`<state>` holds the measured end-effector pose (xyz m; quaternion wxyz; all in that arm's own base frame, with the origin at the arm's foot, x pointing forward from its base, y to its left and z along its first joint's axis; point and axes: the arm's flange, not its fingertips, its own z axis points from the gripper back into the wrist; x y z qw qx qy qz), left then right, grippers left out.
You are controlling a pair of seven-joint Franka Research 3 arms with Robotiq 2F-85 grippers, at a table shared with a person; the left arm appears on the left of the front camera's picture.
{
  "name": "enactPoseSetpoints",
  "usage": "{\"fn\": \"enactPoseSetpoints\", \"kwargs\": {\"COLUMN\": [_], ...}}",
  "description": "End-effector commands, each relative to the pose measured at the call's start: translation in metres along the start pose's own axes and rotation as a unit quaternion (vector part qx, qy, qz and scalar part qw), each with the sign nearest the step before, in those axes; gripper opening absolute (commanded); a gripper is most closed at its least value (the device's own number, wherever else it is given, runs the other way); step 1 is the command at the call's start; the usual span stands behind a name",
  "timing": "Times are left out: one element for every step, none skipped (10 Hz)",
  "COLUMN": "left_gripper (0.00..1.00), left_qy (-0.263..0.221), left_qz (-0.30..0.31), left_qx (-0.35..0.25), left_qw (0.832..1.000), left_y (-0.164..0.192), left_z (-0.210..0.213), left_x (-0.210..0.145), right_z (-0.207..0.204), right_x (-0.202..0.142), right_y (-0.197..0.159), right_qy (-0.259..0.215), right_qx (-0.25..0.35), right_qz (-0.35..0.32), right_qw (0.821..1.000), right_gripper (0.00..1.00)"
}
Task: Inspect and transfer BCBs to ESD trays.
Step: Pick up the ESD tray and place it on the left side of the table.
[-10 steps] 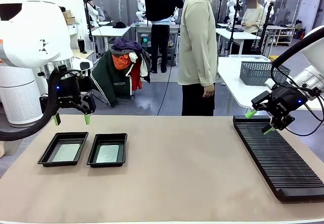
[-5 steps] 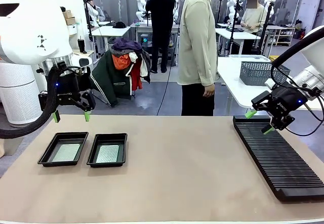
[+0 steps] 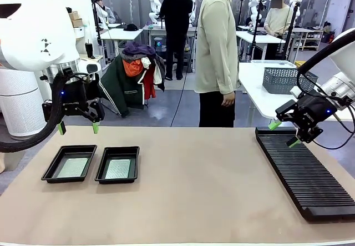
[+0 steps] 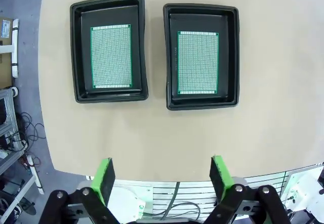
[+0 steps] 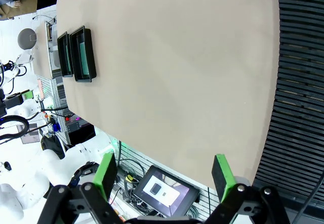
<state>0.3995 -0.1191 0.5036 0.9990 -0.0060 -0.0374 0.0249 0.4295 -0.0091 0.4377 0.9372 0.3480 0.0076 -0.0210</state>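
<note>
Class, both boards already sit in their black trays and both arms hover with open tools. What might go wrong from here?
1. The two ESD trays lie close together; a tool reaching into one might nudge the other.
2. Each BCB lies flat with little space to the walls, so regrasping looks awkward.
3. The right tool hovers well above the slotted rack; lowering could strike it.

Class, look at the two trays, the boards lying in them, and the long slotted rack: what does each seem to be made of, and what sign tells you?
ESD trays: likely moulded black plastic, with a soft sheen on rounded rims.
BCBs: apparently circuit-board laminate, matte green with a fine dot grid.
Rack: probably black plastic, dull and ribbed; metal cannot be ruled out.
</note>
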Motion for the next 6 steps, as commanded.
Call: {"fn": "enactPoseSetpoints", "kwargs": {"left_gripper": [1.00,1.00,1.00,1.00,1.00,1.00], "left_qy": [0.002,0.002,0.002,0.002,0.002,0.002], "left_qz": [-0.005,-0.005,-0.005,-0.005,-0.005,-0.005], "left_qx": [0.000,0.000,0.000,0.000,0.000,0.000], "left_qw": [1.000,1.000,1.000,1.000,1.000,1.000], "left_y": [0.0000,0.0000,0.0000,0.0000,0.0000,0.0000], "left_z": [-0.0020,-0.0020,-0.0020,-0.0020,-0.0020,-0.0020], "left_x": [-0.0017,-0.0017,-0.0017,-0.0017,-0.0017,-0.0017], "right_z": [-0.0003,-0.0003,-0.0003,-0.0003,-0.0003,-0.0003], "right_x": [-0.0022,-0.0022,-0.0022,-0.0022,-0.0022,-0.0022], "right_y": [0.0019,0.0019,0.0019,0.0019,0.0019,0.0019], "right_qy": [-0.002,-0.002,-0.002,-0.002,-0.002,-0.002], "right_qx": [-0.005,-0.005,-0.005,-0.005,-0.005,-0.005], "right_qz": [-0.009,-0.009,-0.009,-0.009,-0.009,-0.009], "right_qw": [1.000,1.000,1.000,1.000,1.000,1.000], "right_gripper": [1.00,1.00,1.00,1.00,1.00,1.00]}}
